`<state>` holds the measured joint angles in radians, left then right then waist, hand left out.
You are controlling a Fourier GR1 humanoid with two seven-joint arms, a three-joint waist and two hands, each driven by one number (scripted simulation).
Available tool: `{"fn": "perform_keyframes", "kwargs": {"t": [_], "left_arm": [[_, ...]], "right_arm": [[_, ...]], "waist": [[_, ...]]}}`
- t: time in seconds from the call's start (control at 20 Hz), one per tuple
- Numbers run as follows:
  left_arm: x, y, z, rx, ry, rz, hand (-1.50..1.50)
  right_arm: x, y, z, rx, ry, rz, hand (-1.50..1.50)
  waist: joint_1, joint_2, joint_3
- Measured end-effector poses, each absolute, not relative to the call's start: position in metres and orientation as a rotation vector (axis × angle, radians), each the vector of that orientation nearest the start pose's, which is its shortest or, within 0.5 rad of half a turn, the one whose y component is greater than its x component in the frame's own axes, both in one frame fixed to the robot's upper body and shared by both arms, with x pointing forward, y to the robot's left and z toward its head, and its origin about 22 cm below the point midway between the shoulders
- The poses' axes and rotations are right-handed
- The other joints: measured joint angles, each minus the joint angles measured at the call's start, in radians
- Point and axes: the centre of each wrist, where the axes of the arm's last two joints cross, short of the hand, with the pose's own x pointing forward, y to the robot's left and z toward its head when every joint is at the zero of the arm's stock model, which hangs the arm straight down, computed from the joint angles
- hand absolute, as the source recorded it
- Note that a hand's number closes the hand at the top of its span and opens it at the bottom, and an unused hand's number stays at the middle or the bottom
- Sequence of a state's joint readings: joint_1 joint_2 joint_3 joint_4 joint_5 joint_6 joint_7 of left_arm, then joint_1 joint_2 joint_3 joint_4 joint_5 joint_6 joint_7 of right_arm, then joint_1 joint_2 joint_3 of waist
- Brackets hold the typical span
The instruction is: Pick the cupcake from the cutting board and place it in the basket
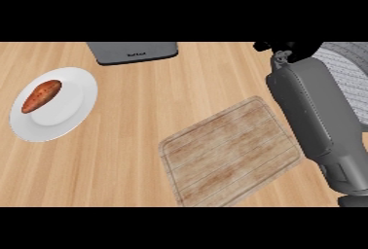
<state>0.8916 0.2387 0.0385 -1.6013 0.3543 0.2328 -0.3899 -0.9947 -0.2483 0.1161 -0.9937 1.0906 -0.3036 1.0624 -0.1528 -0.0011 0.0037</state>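
Observation:
The wooden cutting board [230, 153] lies right of centre with nothing on it. No cupcake shows anywhere. My right forearm runs up the right side, just right of the board. Its black hand [287, 47] sits at the top right, at the left edge of the grey mesh basket [351, 80]. Only a small part of the hand shows beyond the wrist, and anything under it is hidden. The forearm covers much of the basket. My left hand is out of the picture.
A white plate [75, 104] at the left carries a reddish sweet potato [42, 96]. A grey appliance [133, 52] stands at the counter's back edge, left of centre. Bare wooden counter lies between the plate and the board.

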Motion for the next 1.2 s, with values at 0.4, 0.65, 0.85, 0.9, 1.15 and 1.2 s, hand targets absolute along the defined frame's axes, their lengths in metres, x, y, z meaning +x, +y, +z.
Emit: {"fn": "perform_keyframes", "kwargs": {"t": [0.4, 0.65, 0.85, 0.9, 1.15, 1.2], "left_arm": [[-0.041, 0.332, -0.062, 0.588, -1.105, 0.403, 0.00], [-0.042, 0.331, -0.060, 0.596, -1.094, 0.414, 0.00], [-0.042, 0.330, -0.059, 0.599, -1.091, 0.420, 0.00], [-0.043, 0.330, -0.059, 0.603, -1.089, 0.425, 0.00], [-0.043, 0.329, -0.058, 0.606, -1.083, 0.421, 0.00], [-0.043, 0.329, -0.058, 0.608, -1.082, 0.422, 0.00]], "right_arm": [[0.430, -0.180, 0.190, -1.450, -1.100, 0.129, 1.50], [0.432, -0.196, 0.182, -1.475, -1.059, 0.123, 1.50], [0.432, -0.209, 0.170, -1.476, -1.012, 0.130, 1.50], [0.432, -0.212, 0.167, -1.478, -1.001, 0.135, 1.50], [0.430, -0.224, 0.149, -1.474, -0.946, 0.152, 1.50], [0.430, -0.227, 0.148, -1.473, -0.939, 0.147, 1.50]], "waist": [[-0.017, -0.004, 0.002], [-0.023, -0.003, 0.002], [-0.027, -0.002, 0.002], [-0.031, -0.002, 0.003], [-0.031, 0.000, 0.003], [-0.032, -0.001, 0.003]]}}
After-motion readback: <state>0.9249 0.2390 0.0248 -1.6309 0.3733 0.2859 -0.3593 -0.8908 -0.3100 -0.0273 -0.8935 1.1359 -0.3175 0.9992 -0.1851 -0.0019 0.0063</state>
